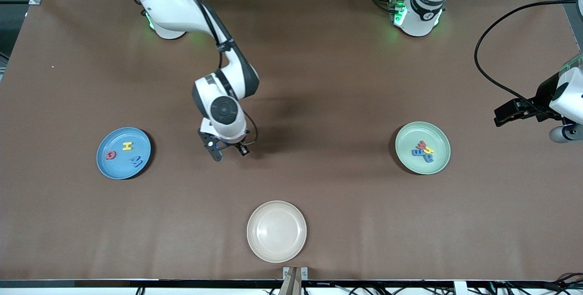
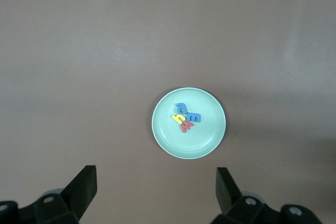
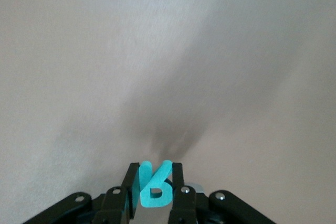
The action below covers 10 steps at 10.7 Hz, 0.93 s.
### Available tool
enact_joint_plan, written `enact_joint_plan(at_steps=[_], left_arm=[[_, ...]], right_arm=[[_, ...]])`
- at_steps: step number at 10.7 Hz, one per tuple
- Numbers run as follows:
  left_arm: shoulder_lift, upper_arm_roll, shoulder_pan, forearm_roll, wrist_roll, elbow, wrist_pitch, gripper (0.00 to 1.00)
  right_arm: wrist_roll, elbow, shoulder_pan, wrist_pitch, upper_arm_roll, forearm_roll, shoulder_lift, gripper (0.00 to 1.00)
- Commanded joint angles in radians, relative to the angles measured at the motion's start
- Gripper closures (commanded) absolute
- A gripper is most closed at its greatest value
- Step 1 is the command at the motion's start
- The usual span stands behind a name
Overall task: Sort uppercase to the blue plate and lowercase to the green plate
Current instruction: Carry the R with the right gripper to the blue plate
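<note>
Teal foam capital letter R point(image 3: 155, 188) pinched upright between the shut fingers of the right tool point(image 1: 226, 150), over bare brown desk point(image 1: 319, 104) between the plates. Round sky-blue plate point(image 1: 104, 165) toward the right arm's end, clearly the right arm's reach. Left tool point(image 2: 155, 190) wide open, empty, waiting high above the pale mint-green plate point(image 2: 210, 140).

The left tool point(image 2: 156, 192) is cut off by the wrist view's edge. In the front view, the teal R point(image 3: 155, 187) hides under the right tool point(image 1: 228, 151).
</note>
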Motion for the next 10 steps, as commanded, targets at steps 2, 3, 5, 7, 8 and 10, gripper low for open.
enact_joint_plan(at_steps=[2, 3, 5, 7, 8, 10], left_arm=[[-0.012, -0.012, -0.004, -0.024, -0.004, 0.004, -0.014, 0.0], [-0.012, -0.012, -0.003, -0.019, -0.004, 0.004, -0.014, 0.0], [-0.01, -0.012, -0.007, -0.018, -0.004, 0.002, -0.014, 0.0], [-0.012, -0.017, -0.003, -0.015, -0.004, 0.004, -0.014, 0.0], [-0.012, -0.015, 0.003, -0.013, -0.003, 0.004, -0.014, 0.0], [-0.013, -0.012, 0.01, -0.013, 0.011, 0.004, -0.014, 0.0]], right_arm=[[-0.192, -0.131, -0.065, -0.022, 0.0, -0.015, -0.085, 1.0], [-0.26, -0.153, -0.072, -0.025, -0.023, -0.016, -0.097, 1.0], [-0.472, -0.197, -0.135, -0.069, -0.063, -0.015, -0.164, 1.0], [-0.654, -0.198, -0.221, -0.144, -0.065, -0.015, -0.195, 1.0], [-0.73, -0.199, -0.267, -0.155, -0.065, -0.013, -0.207, 1.0], [-0.928, -0.199, -0.394, -0.176, -0.063, -0.008, -0.215, 1.0]])
